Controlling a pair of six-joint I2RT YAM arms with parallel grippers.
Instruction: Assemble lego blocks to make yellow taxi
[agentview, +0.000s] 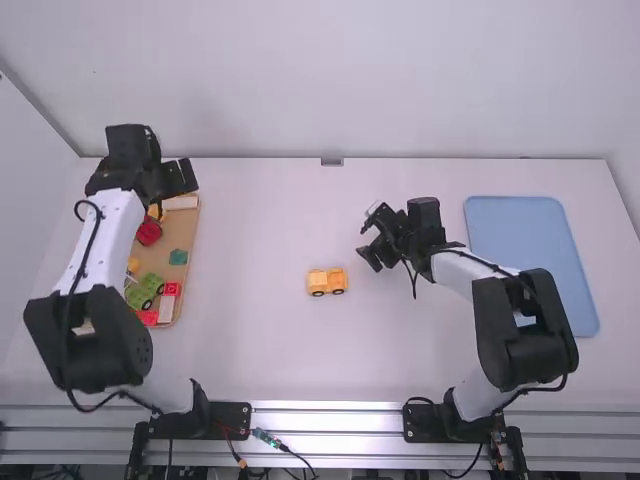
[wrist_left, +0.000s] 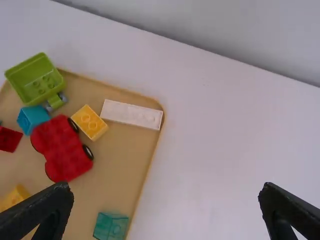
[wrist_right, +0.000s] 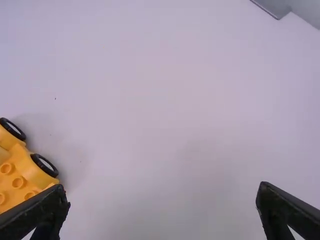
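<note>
My left gripper (wrist_left: 165, 186), by the tray (wrist_left: 127, 160), and right gripper (wrist_right: 162, 185), well right of it, both gape. The yellow chassis (agentview: 327, 282) sits right of the tray; I'd square up on the tray's yellow brick (wrist_left: 90, 122) before squeezing.

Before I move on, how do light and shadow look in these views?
Right wrist view: faint, soft shadow beside the yellow car; high view: bright glare along the metal rail; left wrist view: the left gripper dark against a pale table.

There are two trays (agentview: 520, 235), one yellow car (agentview: 327, 282)
</note>
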